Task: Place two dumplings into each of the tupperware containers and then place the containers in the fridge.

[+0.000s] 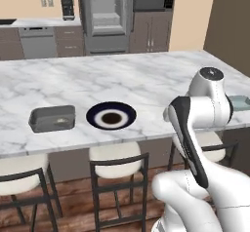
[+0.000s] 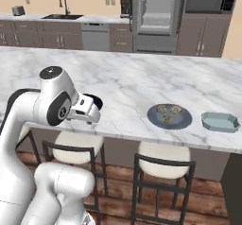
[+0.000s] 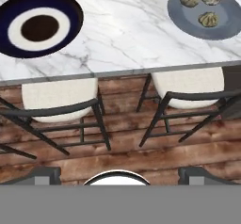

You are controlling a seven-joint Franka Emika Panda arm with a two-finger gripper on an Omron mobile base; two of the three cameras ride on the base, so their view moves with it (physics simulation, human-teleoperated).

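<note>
Dumplings (image 3: pixel 202 4) well beyond open end effector (image 3: pixel 117 176)

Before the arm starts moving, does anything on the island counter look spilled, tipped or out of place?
Nothing stands out. The three dumplings sit on the grey-blue plate, the teal container and dark grey container lie flat, and the fridge stands open.
</note>
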